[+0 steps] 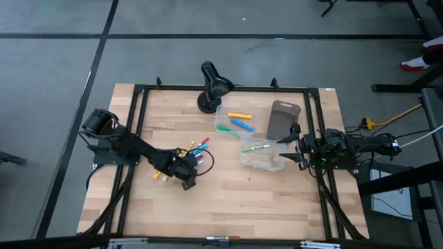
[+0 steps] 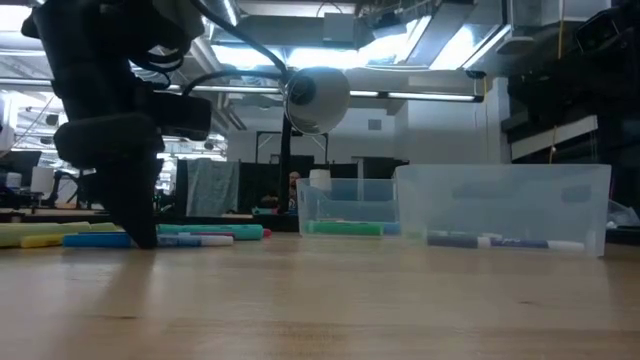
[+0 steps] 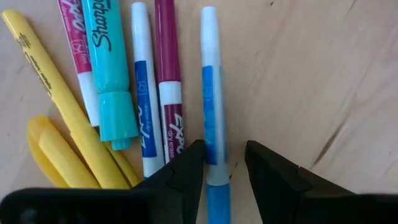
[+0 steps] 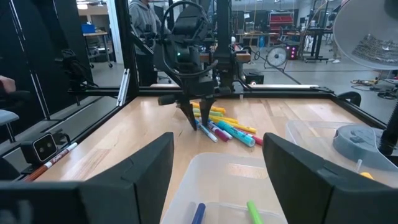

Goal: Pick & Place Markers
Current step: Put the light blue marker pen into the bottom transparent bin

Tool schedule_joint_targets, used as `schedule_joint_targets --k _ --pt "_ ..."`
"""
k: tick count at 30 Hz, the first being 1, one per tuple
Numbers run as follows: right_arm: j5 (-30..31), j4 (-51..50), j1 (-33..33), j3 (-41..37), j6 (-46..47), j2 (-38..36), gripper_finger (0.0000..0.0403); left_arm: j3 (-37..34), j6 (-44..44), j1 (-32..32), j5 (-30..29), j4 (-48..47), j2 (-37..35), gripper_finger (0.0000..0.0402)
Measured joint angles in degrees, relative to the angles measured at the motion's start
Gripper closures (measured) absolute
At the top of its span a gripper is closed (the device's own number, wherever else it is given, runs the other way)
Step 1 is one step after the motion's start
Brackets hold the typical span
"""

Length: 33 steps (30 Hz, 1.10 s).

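The pick is in hand: the left gripper (image 3: 224, 165) is down on the table over the loose pile of markers (image 1: 194, 151), at about eight o'clock from the table's centre, its jaws partly open and straddling a blue marker (image 3: 211, 93) without yet pinching it. Next, I judge, they must close squarely on it, clear of the neighbouring purple Expo marker (image 3: 169, 93). The right gripper (image 4: 217, 165) waits partly open and empty above a clear bin (image 1: 263, 155) at three o'clock. The blue marker's lower end shows between the fingers.
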Motion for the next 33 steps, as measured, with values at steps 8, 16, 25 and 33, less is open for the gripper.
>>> schedule_joint_targets --k 8,16,25,33 --pt "0.0 0.0 0.0 0.0 0.0 0.0 0.0159 -0.1 -0.1 0.7 1.1 0.5 -0.1 0.0322" --pt "0.0 0.0 0.0 0.0 0.0 0.0 0.0159 -0.1 1.2 0.6 1.0 0.7 -0.1 0.0373" --pt "0.0 0.0 0.0 0.0 0.0 0.0 0.0159 -0.3 2.1 0.5 -0.5 1.3 -0.1 0.0368" --pt "0.0 0.0 0.0 0.0 0.0 0.0 0.0159 -0.7 4.0 0.7 -3.7 5.4 -3.5 0.0371"
